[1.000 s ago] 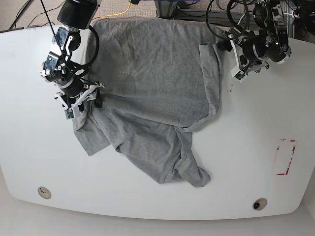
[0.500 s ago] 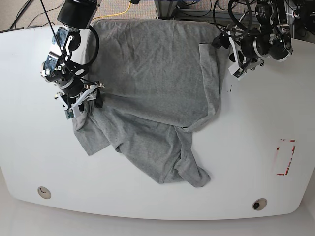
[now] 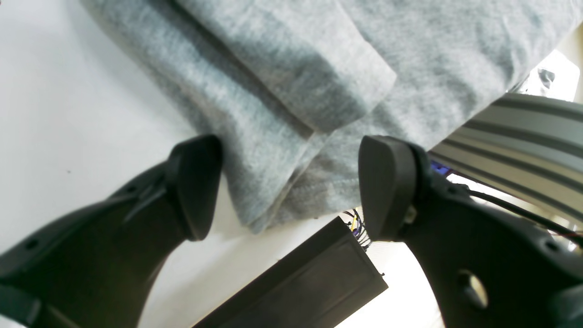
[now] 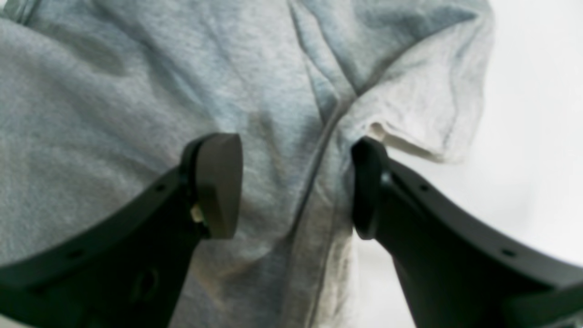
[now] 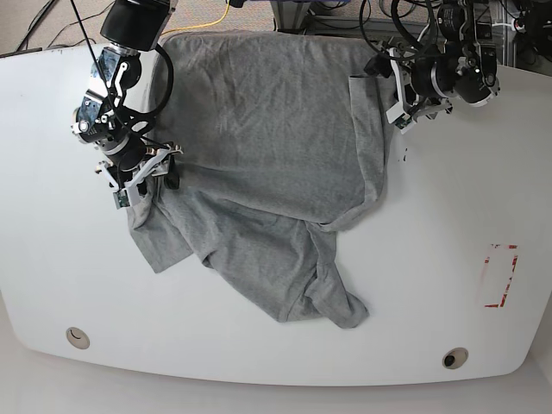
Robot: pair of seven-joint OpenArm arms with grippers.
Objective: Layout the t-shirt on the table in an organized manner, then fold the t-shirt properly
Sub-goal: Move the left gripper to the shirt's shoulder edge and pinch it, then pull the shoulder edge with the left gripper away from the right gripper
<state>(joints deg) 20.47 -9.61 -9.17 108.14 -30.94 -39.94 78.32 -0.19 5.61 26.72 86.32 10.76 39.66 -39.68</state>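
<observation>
The heather-grey t-shirt (image 5: 267, 147) lies rumpled on the white table (image 5: 448, 216), its lower part bunched toward the front; no lettering shows. My left gripper (image 5: 388, 90) is at the shirt's far right corner. In the left wrist view it (image 3: 291, 187) is open, with the shirt's folded edge (image 3: 273, 136) between the jaws. My right gripper (image 5: 147, 177) is at the shirt's left edge. In the right wrist view it (image 4: 294, 187) is open and straddles creased fabric (image 4: 136, 114) beside a sleeve opening (image 4: 410, 136).
A red dashed rectangle (image 5: 499, 276) marks the table at the right. Grommet holes sit at the front left (image 5: 78, 337) and front right (image 5: 454, 357). Cables and frames (image 5: 328, 13) stand behind the far edge; a dark box (image 3: 309, 282) and a metal rail (image 3: 514, 132) lie past it.
My left gripper has moved left and toward the far edge, onto the shirt's far right corner. The right arm and the shirt have not moved.
</observation>
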